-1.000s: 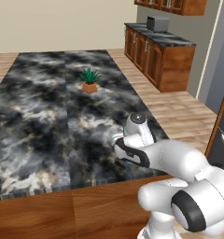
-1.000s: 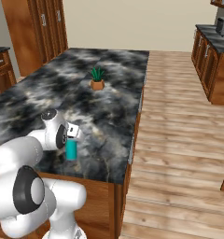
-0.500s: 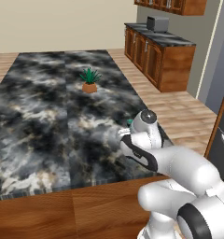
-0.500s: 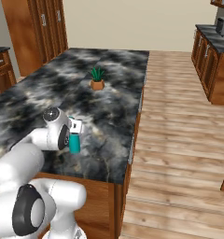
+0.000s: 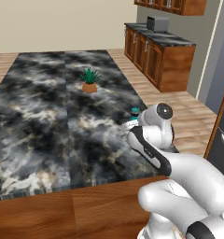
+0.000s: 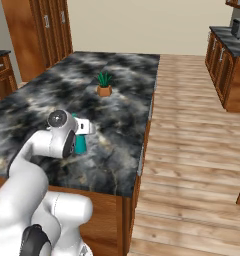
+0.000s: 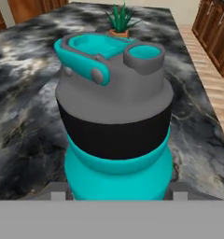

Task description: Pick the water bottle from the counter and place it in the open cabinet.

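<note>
A home kitchen: a black marble island tabletop [image 5: 48, 116] on a wood base, reddish-brown wooden cabinets [image 5: 153, 58] along the far wall, a toaster [image 5: 157, 23] on their marble top, and plank flooring [image 6: 192, 150].

water bottle [image 5: 135, 111] mostly behind the arm, its base cut off in hand view

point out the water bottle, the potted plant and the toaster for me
water bottle [image 7: 116, 140]: hand view, on the black band round its body.
potted plant [image 5: 89, 87]: left base view, on its orange pot.
toaster [image 5: 157, 23]: left base view, on its silver front face.
</note>
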{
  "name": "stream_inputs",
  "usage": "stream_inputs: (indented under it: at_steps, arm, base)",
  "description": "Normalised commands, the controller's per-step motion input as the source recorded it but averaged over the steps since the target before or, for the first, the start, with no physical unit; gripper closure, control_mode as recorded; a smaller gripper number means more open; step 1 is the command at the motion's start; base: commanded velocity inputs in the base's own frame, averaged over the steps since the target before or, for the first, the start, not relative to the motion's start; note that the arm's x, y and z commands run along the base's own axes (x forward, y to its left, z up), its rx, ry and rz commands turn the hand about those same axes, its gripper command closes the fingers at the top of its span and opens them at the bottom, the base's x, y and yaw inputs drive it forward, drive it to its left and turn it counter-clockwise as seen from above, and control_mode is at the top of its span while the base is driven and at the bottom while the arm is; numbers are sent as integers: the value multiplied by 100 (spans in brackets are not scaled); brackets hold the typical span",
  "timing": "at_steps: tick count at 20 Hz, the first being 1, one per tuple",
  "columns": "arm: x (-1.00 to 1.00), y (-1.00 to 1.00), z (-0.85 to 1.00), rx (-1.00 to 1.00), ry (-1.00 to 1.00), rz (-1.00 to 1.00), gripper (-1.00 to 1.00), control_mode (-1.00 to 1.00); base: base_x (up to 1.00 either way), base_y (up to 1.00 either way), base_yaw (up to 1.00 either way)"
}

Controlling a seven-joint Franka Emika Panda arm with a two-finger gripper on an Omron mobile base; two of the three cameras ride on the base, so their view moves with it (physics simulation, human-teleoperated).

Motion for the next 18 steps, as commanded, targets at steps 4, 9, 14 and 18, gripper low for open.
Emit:
stream_inputs:
  at_steps: [4,9,14,18]
  arm:
    - [-23,-10,88,0,-1,0,100,-100]
    - [-34,-15,74,0,-1,0,100,-100]
    - [-43,-20,78,0,-9,0,100,-100]
    - [-37,-8,78,0,-10,0,100,-100]
  base:
    - [0,0,0]
    - [0,0,0]
    - [0,0,0]
    - [0,0,0]
